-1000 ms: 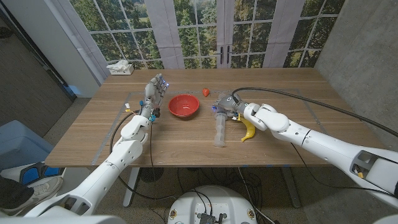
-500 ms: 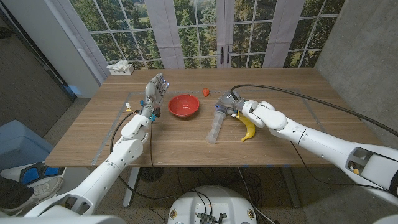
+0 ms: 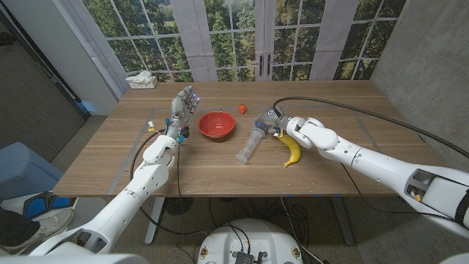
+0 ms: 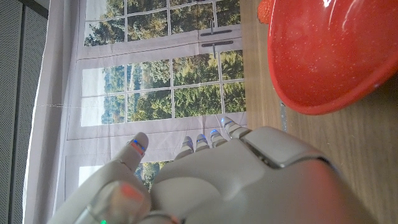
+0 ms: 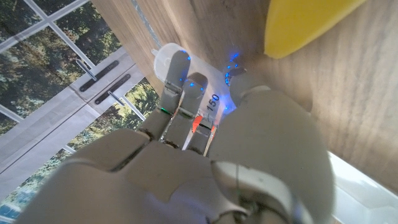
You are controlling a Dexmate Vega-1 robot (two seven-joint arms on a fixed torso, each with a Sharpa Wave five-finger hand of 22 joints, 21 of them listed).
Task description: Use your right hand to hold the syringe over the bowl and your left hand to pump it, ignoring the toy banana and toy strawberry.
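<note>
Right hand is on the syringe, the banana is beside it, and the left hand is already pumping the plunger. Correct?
Not quite. The left hand is not pumping: the head view shows it raised and open beside the bowl, apart from the syringe. The rest holds: the right hand grips the syringe, and the banana lies beside it.

Number "150" printed on the syringe [image 5: 210, 102] barrel, no other readable text
</note>
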